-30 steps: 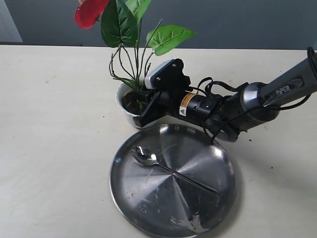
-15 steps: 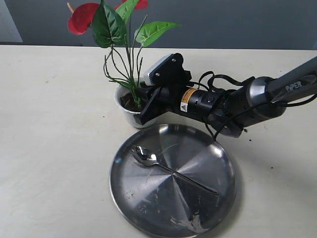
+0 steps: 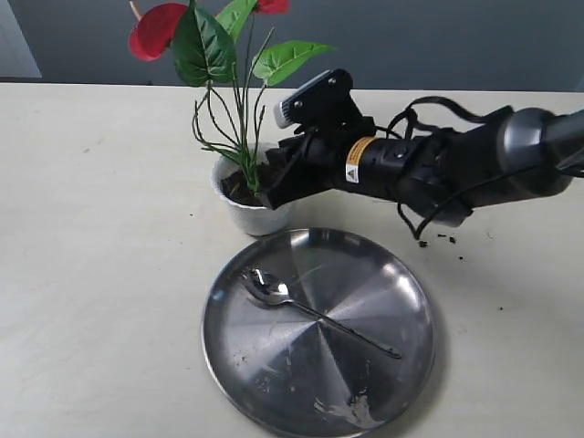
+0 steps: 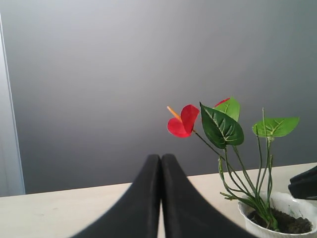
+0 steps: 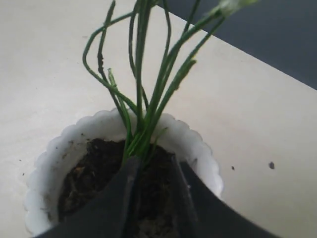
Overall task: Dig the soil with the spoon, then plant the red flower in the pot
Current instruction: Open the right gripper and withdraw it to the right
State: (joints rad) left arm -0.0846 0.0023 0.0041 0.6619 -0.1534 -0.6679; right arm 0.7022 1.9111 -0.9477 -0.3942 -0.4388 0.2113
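Note:
The red flower stands upright in the white scalloped pot, its stems rooted in the dark soil. My right gripper reaches across to the pot's near-right rim, fingertips above the soil. In the right wrist view the right gripper is open, soil showing between the fingers, and the stems rise just off one fingertip inside the pot. The spoon lies in the steel plate. My left gripper is shut and empty, facing the flower from a distance.
The steel plate sits just in front of the pot and carries dirt smears near its front edge. A few soil crumbs lie on the cream table under the right arm. A dark wall runs behind the table.
The flower still stands upright in the pot. The right arm has risen and shifted back, off the plate's rim, fingertips still at the pot.

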